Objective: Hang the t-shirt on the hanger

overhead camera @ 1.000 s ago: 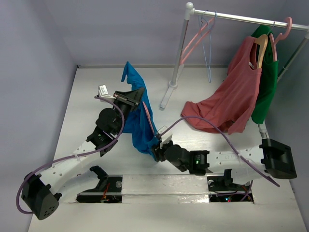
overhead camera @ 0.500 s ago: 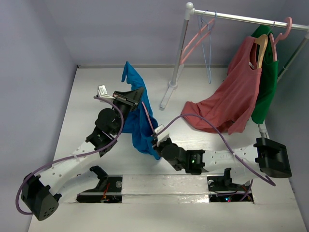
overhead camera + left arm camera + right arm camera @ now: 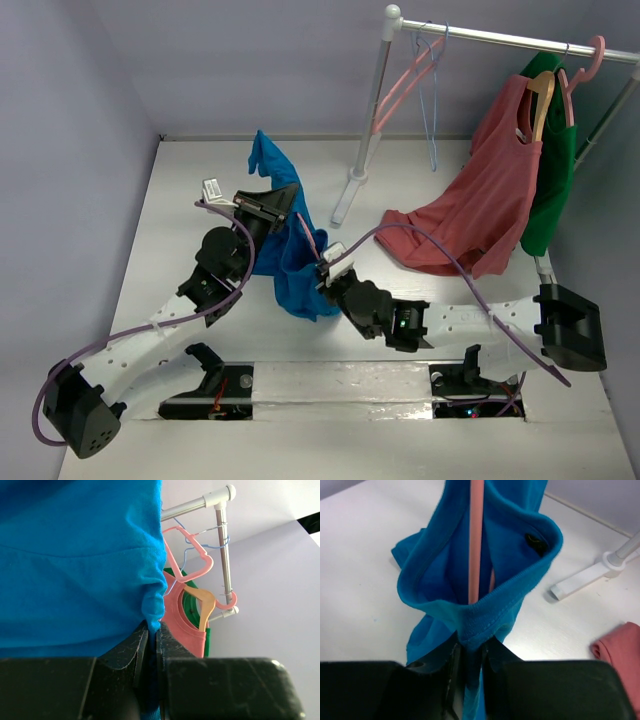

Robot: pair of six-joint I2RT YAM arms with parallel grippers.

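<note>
The bright blue t-shirt (image 3: 290, 255) hangs bunched above the table, held up by my left gripper (image 3: 283, 203), which is shut on a fold of the fabric (image 3: 152, 625). The pink hanger (image 3: 475, 540) runs as a thin bar down inside the shirt's opening; a short pink stretch shows at the shirt's right edge (image 3: 306, 238). My right gripper (image 3: 472, 647) is shut on the ribbed rim of that opening, just in front of the bar. From above, the right gripper (image 3: 325, 275) sits at the shirt's lower right. The hanger's hook is hidden.
A clothes rail (image 3: 500, 38) on a white post (image 3: 362, 150) stands at the back right. It carries another pink hanger (image 3: 408, 78), a pale blue hanger (image 3: 430, 110), a salmon-red top (image 3: 470, 220) on a wooden hanger (image 3: 540, 100), and a green garment (image 3: 552, 190).
My right gripper has moved up and toward the back of the table, to the shirt, and closed on the rim of its opening. The left gripper has kept its hold and place.
</note>
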